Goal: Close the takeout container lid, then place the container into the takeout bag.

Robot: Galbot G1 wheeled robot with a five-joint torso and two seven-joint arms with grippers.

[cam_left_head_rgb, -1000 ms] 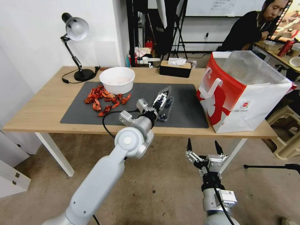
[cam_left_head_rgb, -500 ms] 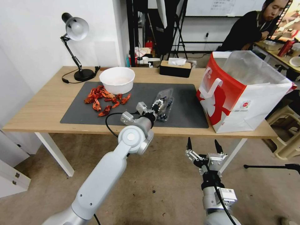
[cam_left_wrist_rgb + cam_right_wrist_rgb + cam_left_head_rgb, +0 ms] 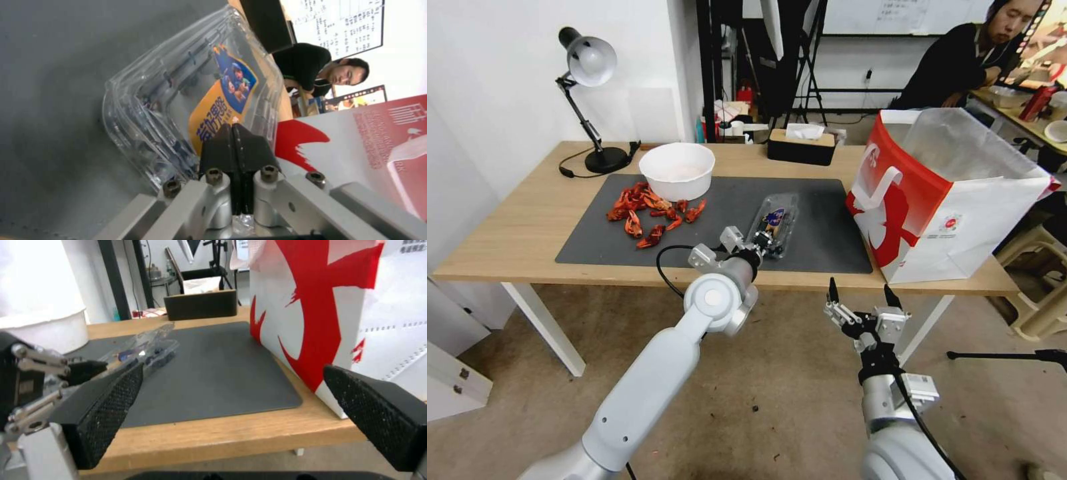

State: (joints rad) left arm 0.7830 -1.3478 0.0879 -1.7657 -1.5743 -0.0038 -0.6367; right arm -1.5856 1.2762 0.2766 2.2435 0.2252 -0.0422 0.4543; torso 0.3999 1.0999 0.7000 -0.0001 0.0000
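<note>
Now the takeout container (image 3: 774,225) lies on the grey mat (image 3: 820,220) with its lid (image 3: 209,96) down over the blueberries. My left gripper (image 3: 758,245) sits at the container's near end, fingers (image 3: 249,150) pressed together, tips touching the lid's label. I cannot tell if they pinch the plastic. The takeout bag (image 3: 954,200) stands open to the right. My right gripper (image 3: 859,295) waits in front of the table edge, jaws wide apart.

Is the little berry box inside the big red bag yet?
No, the takeout container lies on the dark mat, beside the takeout bag, with the left gripper at its near edge.
</note>
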